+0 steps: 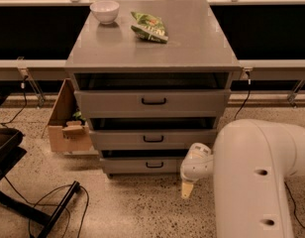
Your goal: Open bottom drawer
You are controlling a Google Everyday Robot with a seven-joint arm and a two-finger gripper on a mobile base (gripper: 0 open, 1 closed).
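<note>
Nearest, the robot's bulky white arm (256,182) fills the lower right. At its end the gripper (187,188) points down at the speckled floor (137,212), just off the right end of the bottom drawer (127,165) and apart from its black handle (154,165). Whether the gripper is released or clenched cannot be told; it holds nothing visible. The bottom drawer sits lowest in the grey cabinet (152,58), with a dark gap above its front. Over it come the middle drawer (123,139) and the taller top drawer (108,103). Left of the cabinet stands an open cardboard box (68,133), with a black cable (58,202) on the floor closer in. On the cabinet top lie a green snack bag (149,26) and, further back, a white bowl (104,10).
</note>
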